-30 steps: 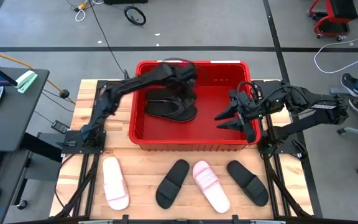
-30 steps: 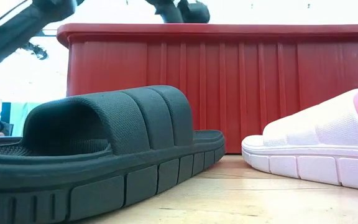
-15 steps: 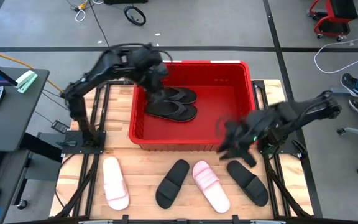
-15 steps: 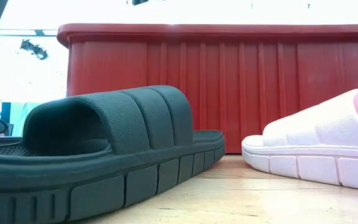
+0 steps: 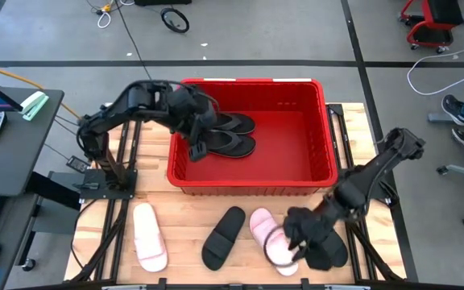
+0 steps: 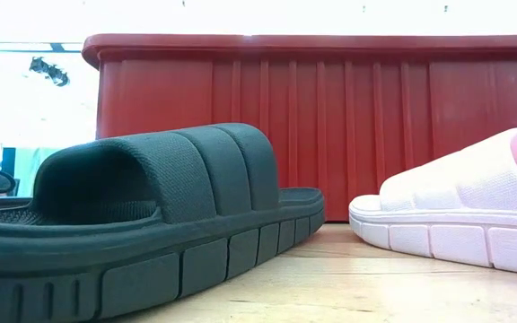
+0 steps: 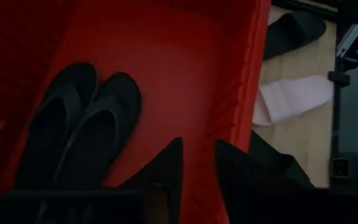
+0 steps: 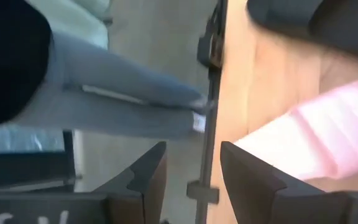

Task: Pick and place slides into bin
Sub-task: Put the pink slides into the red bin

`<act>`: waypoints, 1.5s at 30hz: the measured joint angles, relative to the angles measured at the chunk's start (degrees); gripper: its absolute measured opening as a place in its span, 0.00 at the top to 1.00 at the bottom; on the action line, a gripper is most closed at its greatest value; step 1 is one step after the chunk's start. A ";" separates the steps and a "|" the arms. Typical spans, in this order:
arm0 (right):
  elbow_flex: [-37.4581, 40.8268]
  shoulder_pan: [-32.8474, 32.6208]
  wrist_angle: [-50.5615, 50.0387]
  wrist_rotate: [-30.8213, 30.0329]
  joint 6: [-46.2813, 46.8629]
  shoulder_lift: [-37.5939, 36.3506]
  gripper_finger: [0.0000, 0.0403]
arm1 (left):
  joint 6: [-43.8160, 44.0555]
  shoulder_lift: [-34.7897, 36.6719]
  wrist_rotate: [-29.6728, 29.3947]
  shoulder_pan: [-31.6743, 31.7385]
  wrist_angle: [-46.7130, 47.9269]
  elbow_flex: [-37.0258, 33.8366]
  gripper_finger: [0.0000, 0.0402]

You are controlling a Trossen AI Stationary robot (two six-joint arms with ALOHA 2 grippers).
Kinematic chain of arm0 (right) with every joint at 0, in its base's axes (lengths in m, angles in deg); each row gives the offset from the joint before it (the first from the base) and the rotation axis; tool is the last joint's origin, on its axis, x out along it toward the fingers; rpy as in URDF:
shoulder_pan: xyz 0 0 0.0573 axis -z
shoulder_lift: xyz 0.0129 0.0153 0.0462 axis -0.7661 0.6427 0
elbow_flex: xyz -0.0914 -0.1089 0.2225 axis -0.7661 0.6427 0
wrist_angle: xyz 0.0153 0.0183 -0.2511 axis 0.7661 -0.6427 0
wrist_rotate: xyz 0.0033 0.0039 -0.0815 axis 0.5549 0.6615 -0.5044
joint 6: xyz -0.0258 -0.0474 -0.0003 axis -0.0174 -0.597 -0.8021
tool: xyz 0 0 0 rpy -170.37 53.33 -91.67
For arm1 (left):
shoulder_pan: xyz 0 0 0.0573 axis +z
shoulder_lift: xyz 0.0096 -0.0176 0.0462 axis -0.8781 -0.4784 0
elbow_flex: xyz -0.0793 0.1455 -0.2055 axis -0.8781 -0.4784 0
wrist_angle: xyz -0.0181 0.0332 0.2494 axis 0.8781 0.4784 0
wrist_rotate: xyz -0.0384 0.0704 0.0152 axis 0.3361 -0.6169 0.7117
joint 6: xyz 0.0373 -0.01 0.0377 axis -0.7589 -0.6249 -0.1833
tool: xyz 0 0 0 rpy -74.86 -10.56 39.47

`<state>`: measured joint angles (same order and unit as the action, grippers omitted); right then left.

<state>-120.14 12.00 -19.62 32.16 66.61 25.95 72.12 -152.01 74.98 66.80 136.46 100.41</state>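
The high view looks straight down on the whole table; the low view sits at tabletop height, very close behind a black slide (image 6: 142, 224), facing the red bin (image 6: 321, 117). Both show that bin (image 5: 252, 133). The left wrist view looks down into it (image 7: 166, 56)

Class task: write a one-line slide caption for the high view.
Two flip-flops in the bin; right gripper reaches the pink slide.

A wooden slatted table (image 5: 190, 211) stands on a grey concrete floor (image 5: 312, 40). Cables (image 5: 139, 48) trail beyond its far edge; a dark desk (image 5: 10, 153) sits past its left edge.
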 joint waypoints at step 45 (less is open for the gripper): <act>0.02 -5.13 -10.37 -52.22 -19.29 27.42 0.61 | 14.28 -0.48 -0.07 -14.55 -0.42 0.00 0.94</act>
<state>-120.12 6.87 -29.99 -20.06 47.31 53.37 86.40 -152.49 74.91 52.25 136.04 100.41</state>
